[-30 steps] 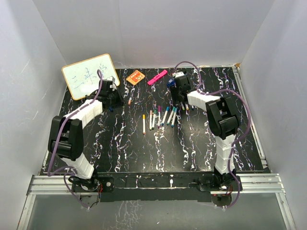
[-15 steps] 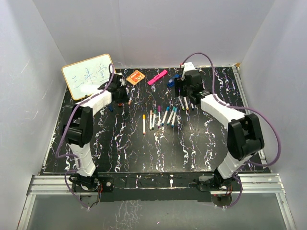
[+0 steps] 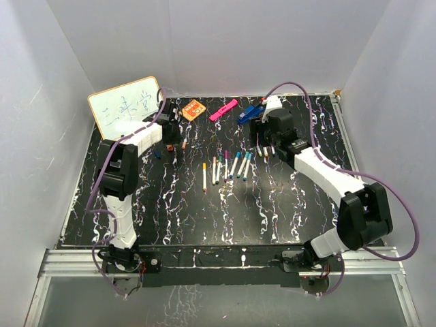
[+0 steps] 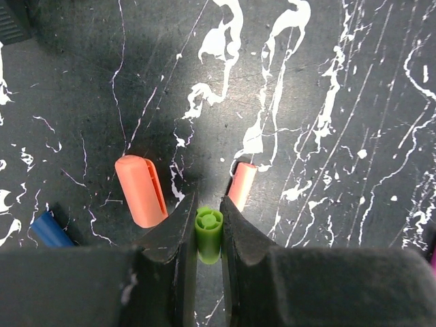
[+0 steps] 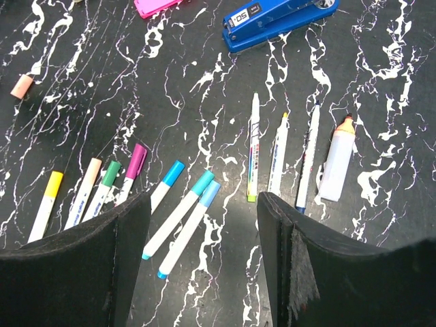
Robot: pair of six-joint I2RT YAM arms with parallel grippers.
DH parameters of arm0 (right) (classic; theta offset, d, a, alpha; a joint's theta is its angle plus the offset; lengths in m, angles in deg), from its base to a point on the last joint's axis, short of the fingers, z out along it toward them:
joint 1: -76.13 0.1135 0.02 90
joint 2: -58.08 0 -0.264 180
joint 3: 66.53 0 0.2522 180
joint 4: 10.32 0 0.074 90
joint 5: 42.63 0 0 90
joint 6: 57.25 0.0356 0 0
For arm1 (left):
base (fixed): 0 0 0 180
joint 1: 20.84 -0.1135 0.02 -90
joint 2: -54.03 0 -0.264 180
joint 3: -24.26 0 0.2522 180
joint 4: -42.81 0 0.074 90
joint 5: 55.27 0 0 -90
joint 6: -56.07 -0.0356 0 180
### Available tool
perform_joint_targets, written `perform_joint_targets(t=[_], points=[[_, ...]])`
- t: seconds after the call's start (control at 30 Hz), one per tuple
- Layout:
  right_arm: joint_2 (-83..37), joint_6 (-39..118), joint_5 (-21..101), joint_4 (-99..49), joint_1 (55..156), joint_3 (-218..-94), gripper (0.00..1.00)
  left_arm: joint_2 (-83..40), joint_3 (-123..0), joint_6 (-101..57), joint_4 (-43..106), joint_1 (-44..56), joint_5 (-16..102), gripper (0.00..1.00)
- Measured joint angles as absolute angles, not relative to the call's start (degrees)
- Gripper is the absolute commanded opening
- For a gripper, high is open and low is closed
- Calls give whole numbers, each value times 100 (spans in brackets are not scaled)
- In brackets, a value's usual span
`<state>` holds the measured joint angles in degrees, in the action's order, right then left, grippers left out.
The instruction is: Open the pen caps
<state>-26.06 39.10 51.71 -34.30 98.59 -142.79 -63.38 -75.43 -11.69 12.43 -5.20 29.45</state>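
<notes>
The table top is a smooth black sheet veined white like marble, with a dull sheen. The green cap, pinched between the matt, faintly grainy black fingers of the left gripper, looks like smooth moulded plastic, as does the satin orange cap at ten o'clock from it. At one o'clock in the right wrist view the blue stapler shines like glossy plastic above pens with smooth white plastic barrels. The rails at the table's six o'clock edge look like bare brushed metal.
</notes>
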Motion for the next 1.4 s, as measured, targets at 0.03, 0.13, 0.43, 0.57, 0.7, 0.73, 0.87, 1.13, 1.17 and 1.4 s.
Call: perform_joint_targets(t=[0.03,0.13,0.43,0.57,0.7,0.73,0.87,1.13,1.17,1.4], points=[[-2551,3918,5169,-3441,9861,-14261,62,-6368,-7556,-1176,1217,-520,2928,0],[-2431,3945,5149,-3472,9870,-14220,62,-6462,-7613,-1187,1151,-520,2886,0],[-2311,4065,5079,-3504,10005,-14058,62,-6580,-7704,-1187,1055,-520,2773,0],[-2307,4089,5081,-3557,10110,-13986,62,-6591,-7729,-1187,1038,-520,2753,1],[-2304,4130,5084,-3607,10202,-13942,62,-6659,-7770,-1187,1005,-520,2727,4],[-2304,4146,5084,-3605,10219,-13942,63,-6666,-7770,-1187,989,-520,2722,4],[-2304,4179,5086,-3605,10256,-13940,63,-6666,-7779,-1187,924,-520,2716,8],[-2304,4211,5092,-3598,10302,-13857,63,-6666,-7794,-1189,887,-520,2714,24],[-2304,4216,5097,-3629,10311,-13848,63,-6666,-7794,-1189,878,-520,2714,26],[-2302,4242,5134,-3620,10320,-13837,63,-6666,-7798,-1187,856,-522,2696,29]])
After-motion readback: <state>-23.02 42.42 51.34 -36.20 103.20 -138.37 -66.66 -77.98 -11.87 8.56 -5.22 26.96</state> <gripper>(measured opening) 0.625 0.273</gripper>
